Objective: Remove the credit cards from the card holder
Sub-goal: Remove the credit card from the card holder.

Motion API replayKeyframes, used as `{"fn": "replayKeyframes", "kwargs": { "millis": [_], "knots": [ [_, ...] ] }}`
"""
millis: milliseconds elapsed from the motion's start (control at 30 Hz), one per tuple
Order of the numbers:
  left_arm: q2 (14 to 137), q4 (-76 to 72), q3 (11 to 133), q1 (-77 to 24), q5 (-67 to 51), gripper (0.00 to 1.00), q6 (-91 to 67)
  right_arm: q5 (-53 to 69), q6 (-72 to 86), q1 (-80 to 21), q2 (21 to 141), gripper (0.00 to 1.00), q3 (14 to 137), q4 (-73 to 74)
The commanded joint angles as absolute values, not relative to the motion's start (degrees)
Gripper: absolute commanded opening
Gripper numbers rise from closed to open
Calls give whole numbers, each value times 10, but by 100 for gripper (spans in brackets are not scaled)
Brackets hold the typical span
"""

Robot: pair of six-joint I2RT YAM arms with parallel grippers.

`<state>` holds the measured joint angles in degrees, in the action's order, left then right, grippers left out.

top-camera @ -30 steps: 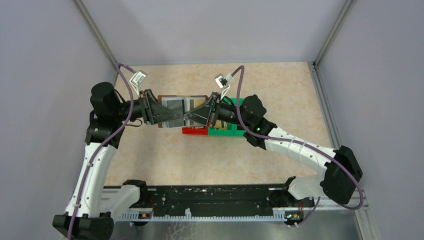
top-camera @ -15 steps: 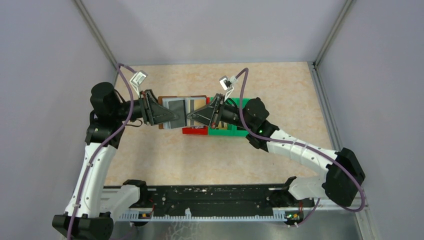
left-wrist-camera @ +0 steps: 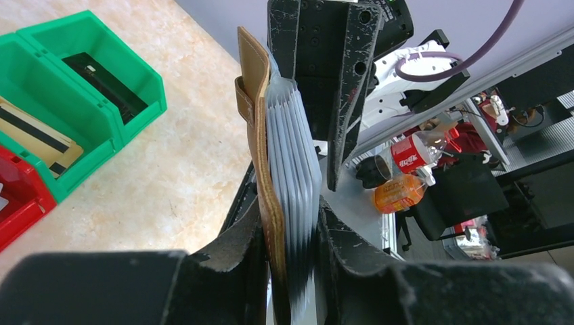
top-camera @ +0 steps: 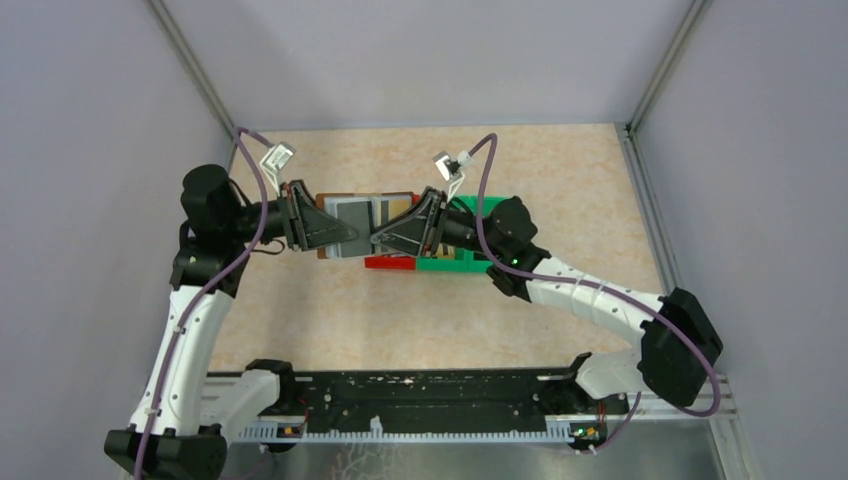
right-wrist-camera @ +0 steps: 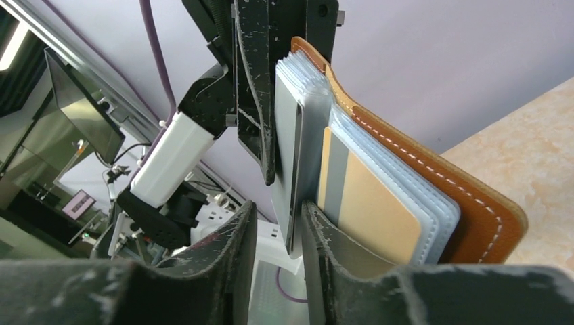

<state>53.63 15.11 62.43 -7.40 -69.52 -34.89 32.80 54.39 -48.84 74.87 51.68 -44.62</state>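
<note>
Right claw (right-wrist-camera: 277, 211) stands narrowly parted, its jaws straddling the lower edge of a grey credit card (right-wrist-camera: 295, 156) that pokes out of the card holder (right-wrist-camera: 467, 196), with a sliver of gap on one side, so I judge it is not yet pinching. The left claw (left-wrist-camera: 290, 215) is clamped on the holder's spine end and holds it flat in the air above the table (left-wrist-camera: 183, 156), close to the green bin (left-wrist-camera: 108, 152) and the red bin (left-wrist-camera: 20, 203).

The cards look light, stiff and slick. The clear pockets are soft and probably cling, so a card is best taken by its exposed short edge and drawn straight along the sleeve. A gold credit card (right-wrist-camera: 369, 203) sits deeper in the next pocket and shows less edge to grip.

A second ago the right claw was pinched shut beside the holder. Now its jaws have parted and it has edged in toward the fanned pockets, while the left claw's hold has barely shifted.
</note>
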Motion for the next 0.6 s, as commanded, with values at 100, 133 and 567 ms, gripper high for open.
{"fn": "replayKeyframes", "kwargs": {
  "millis": [100,133,567],
  "knots": [
    [529,136,635,-77,-705,3,-349,349,571,-490,767,22,527,-512],
    [529,136,634,-76,-706,3,-348,350,575,-490,771,19,527,-518],
    [539,184,657,-76,-704,16,-313,332,612,-479,771,0,503,-564]
  ]
}}
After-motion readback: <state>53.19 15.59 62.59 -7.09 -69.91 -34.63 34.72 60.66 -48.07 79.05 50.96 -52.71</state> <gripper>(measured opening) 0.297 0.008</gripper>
